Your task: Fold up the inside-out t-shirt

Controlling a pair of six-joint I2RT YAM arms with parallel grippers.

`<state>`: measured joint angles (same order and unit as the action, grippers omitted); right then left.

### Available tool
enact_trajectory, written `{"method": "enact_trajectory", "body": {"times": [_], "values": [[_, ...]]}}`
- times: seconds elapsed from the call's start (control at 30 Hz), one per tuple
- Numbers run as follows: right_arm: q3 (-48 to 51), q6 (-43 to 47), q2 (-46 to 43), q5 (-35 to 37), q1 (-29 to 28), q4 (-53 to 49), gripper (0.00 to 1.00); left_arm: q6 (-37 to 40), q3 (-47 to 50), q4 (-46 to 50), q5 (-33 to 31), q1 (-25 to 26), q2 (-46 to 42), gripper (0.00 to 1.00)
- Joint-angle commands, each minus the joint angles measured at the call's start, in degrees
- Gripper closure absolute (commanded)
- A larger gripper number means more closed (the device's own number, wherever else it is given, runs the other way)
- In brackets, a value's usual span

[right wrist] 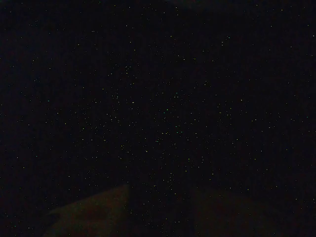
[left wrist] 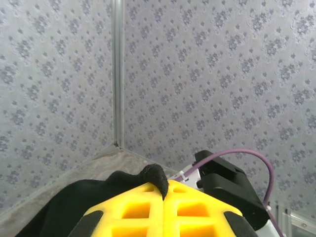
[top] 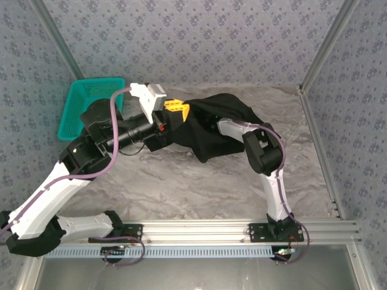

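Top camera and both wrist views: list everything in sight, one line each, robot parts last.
t-shirt: 1, black, bunched at the far middle of the table, draped over the end of the right arm
basket: 1, teal, far left corner, by the wall
table: 1, grey marbled top, under everything
walls: grey with a small repeating print, on the far side and both flanks
rail: 1, silver metal, near edge, carrying both arm bases
left arm: 1, white and black, reaching from near left toward the t-shirt
right arm: 1, white and black, its end under the t-shirt
left claw: 1, yellow fingers, shut on a tuft of the t-shirt
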<state>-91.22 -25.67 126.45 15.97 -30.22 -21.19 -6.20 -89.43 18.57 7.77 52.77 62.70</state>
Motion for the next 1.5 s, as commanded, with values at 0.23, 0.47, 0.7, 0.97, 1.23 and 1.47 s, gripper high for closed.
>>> {"method": "enact_trajectory", "body": {"times": [0.23, 0.47, 0.7, 0.97, 1.23, 1.47], "values": [[8.9, 5.7, -8.3, -6.4, 1.3, -0.6, 1.0, -1.2, 1.6, -2.7, -20.8, -6.6, 0.7, 1.0], [14.9, 9.6, -19.6, -16.1, 1.5, 2.1, 1.0, -4.0, 1.0, 0.3, -26.4, -14.5, 5.2, 1.0], [20.6, 16.5, -30.1, -20.8, 0.3, -1.5, 1.0, -6.4, -2.2, 3.7, -28.3, -28.4, 15.0, 1.0], [24.9, 22.3, -39.6, -31.3, -1.5, -2.2, 1.0, -7.6, -7.1, 4.2, -26.4, -35.2, 27.3, 1.0], [19.0, 27.3, -35.1, -34.4, -9.6, -1.6, 1.0, -5.7, -18.4, 9.2, -23.7, -32.2, 42.6, 1.0], [18.3, 31.0, -37.0, -35.0, -8.8, -4.1, 1.0, -6.9, -28.8, 17.8, -26.3, -35.1, 54.6, 1.0]]}}
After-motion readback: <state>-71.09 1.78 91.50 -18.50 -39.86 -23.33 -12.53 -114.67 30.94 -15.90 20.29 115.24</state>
